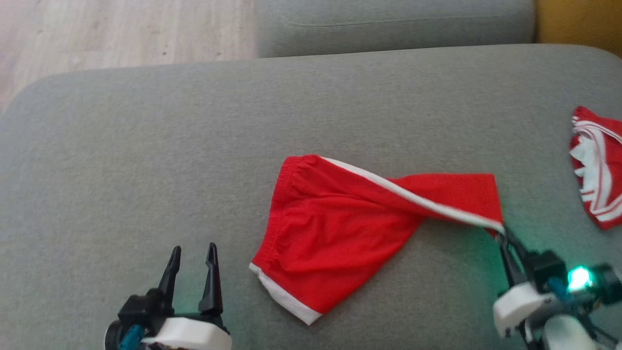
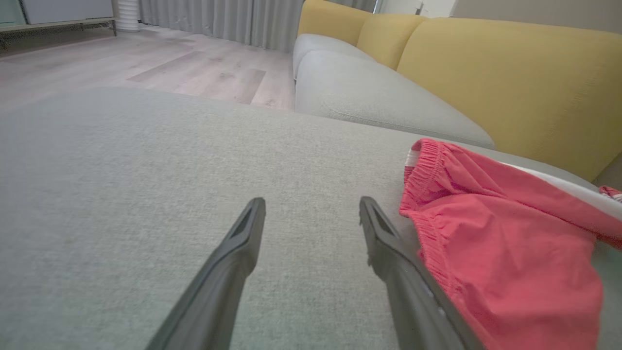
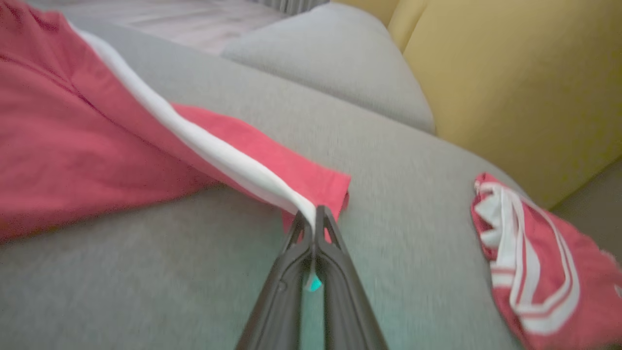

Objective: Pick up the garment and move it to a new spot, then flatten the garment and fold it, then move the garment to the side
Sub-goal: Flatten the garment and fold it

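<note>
- we log the red shorts lying on the grey cushion, long axis running from right gripper leftward
- right gripper pinched tight on the white-striped corner
- left gripper spread wide, empty, near the far end, we judge not touching

garment: red, white stripe | cushion: grey | backrest: yellow | floor: pale wood

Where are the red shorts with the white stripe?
In the head view the red shorts lie on the grey fabric cushion, right gripper pinching their right corner, left of a striped red-and-white cloth.
</note>
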{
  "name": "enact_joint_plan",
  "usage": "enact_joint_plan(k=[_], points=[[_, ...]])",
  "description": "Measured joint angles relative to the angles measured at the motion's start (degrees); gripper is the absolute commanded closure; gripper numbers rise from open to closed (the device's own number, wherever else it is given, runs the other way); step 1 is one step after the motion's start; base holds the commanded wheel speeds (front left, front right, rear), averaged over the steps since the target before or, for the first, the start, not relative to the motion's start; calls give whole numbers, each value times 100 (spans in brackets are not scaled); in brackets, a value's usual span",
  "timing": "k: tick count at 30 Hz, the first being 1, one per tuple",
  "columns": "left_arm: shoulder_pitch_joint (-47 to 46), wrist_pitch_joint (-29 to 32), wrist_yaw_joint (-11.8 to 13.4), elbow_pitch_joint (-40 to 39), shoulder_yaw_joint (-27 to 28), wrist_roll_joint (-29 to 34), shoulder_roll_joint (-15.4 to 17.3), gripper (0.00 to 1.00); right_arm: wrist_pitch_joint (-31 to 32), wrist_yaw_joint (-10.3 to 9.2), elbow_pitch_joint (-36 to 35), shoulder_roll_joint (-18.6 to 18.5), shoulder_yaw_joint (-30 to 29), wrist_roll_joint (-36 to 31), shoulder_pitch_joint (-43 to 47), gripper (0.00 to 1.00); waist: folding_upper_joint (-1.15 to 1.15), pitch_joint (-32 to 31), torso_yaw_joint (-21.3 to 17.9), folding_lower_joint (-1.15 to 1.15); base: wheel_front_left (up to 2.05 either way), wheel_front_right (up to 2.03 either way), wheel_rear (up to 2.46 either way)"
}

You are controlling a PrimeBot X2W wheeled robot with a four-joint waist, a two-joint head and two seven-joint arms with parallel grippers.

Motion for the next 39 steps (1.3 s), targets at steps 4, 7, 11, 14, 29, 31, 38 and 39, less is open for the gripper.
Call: enact_joint_plan(k=[4, 7, 11, 14, 29, 31, 38, 39], points=[[-93, 0, -44, 5, -102, -63, -1, 0, 0, 0, 247, 13, 25, -1, 147, 34, 0, 25, -131, -1, 0, 0, 0], [-430, 0, -208, 115, -374, -220, 0, 0, 0, 0, 266, 73, 12, 88, 70, 0, 0, 88, -182, 0, 0, 0, 0], [-1170, 0, -404, 517, -915, -876, -5, 0, 0, 0, 63, 141, 51, 153, -49, 0, 0, 207, -262, 1, 0, 0, 0], [-1881, 18, -476, 1055, -1363, -1684, -19, 0, 0, 0, -65, 207, 178, 166, -121, 0, 0, 292, -339, 0, 0, 0, 0], [-4179, 2163, -270, 3457, -2297, -3405, -83, 0, 0, 0, -435, 278, 559, 261, -352, 0, 0, 599, -705, 1, 0, 0, 0], [-4241, 2315, -277, 3553, -2415, -3506, -83, 0, -1, 0, -525, 300, 547, 287, -374, 0, 0, 617, -699, 1, 0, 0, 0], [-4240, 2381, -278, 3586, -2697, -4022, -93, 0, -1, 0, -651, 380, 517, 354, -375, 0, 0, 641, -632, 0, 0, 0, 0], [-4240, 2404, -285, 3579, -2753, -4108, -91, 0, 0, 0, -651, 398, 517, 354, -375, 0, 0, 643, -624, 0, 0, 0, 0]])
